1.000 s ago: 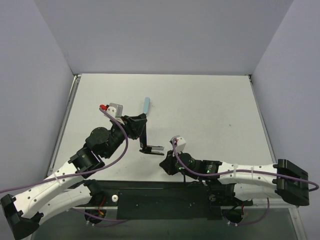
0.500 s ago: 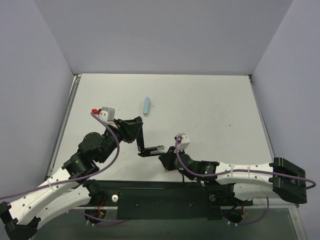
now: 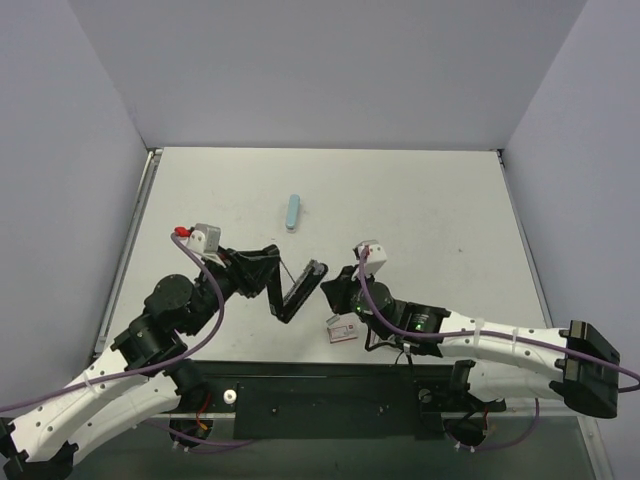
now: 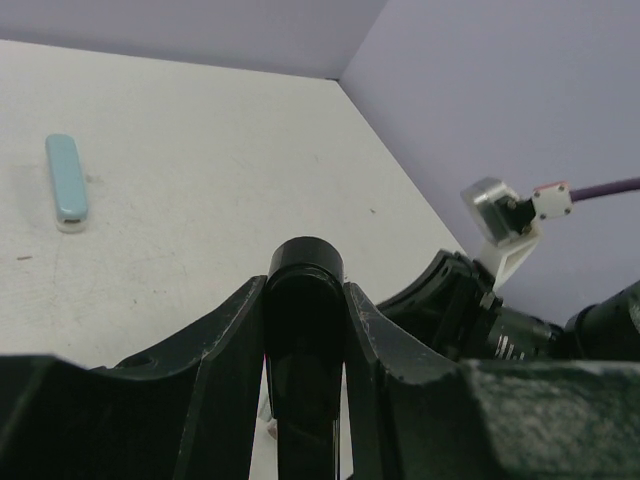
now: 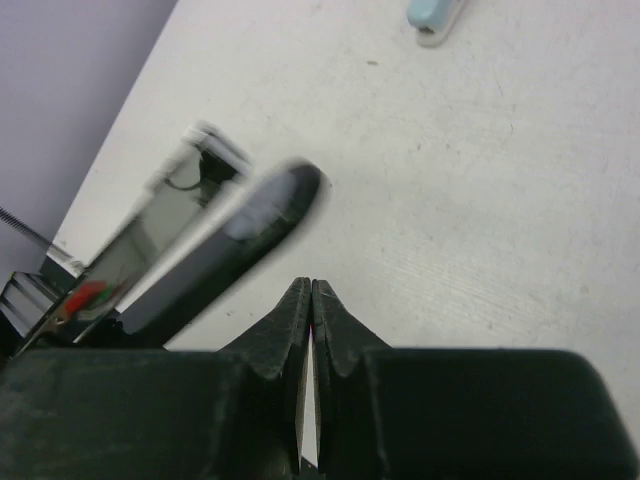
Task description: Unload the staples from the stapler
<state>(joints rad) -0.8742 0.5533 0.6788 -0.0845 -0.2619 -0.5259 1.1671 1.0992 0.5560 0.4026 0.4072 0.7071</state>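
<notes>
The black stapler (image 3: pixel 300 290) is held above the table, hinged open in a V. My left gripper (image 3: pixel 262 268) is shut on one arm of it; in the left wrist view that black arm (image 4: pixel 305 330) fills the gap between my fingers (image 4: pixel 215 350). The other arm points toward my right gripper (image 3: pixel 334 290), which is shut and empty-looking just beside its free end. In the right wrist view the stapler (image 5: pixel 230 250) is blurred, with a silver channel showing, just beyond my closed gripper (image 5: pixel 312 290). No staples can be made out.
A pale blue oblong bar (image 3: pixel 292 211) lies on the table behind the stapler; it also shows in the left wrist view (image 4: pixel 66 180) and the right wrist view (image 5: pixel 437 15). A small white and pink item (image 3: pixel 343 330) lies on the table beside the right wrist.
The left arm drew back to the left with the stapler, whose free arm swung up toward the right. The right gripper moved away from its base, uncovering the small white and pink item.
</notes>
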